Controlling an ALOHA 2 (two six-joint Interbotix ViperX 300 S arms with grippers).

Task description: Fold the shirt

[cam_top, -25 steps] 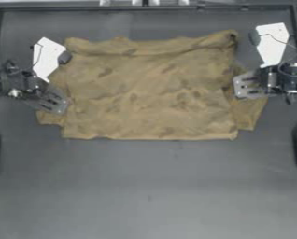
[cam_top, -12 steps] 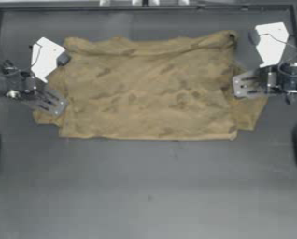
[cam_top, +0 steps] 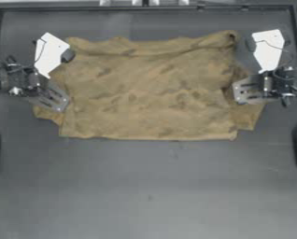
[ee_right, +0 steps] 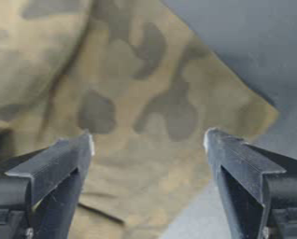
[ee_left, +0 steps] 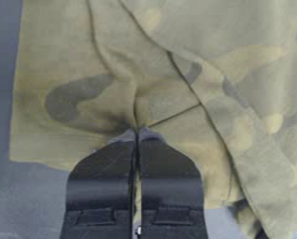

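Unchanged since the earlier frames apart from slight settling: shirt and both arms hold the same places.

Item: shirt (cam_top: 150, 88), tan short-sleeved T-shirt with faint olive-brown camouflage blotches; spread fairly flat, lightly rumpled, on the far half of the dark table (cam_top: 151, 186). No brand, label or writing can be read on it.

Left gripper (cam_top: 51, 100): at the shirt's left edge, by the sleeve. Jaws pressed together, pinching a small ridge of the cloth between their tips.

Right gripper (cam_top: 237, 91): at the shirt's right edge, over the sleeve area. Jaws spread wide, nothing held; cloth lies beneath and between them.

Two white plates on the arms (cam_top: 49, 52) show near the shirt's upper corners, unmarked.
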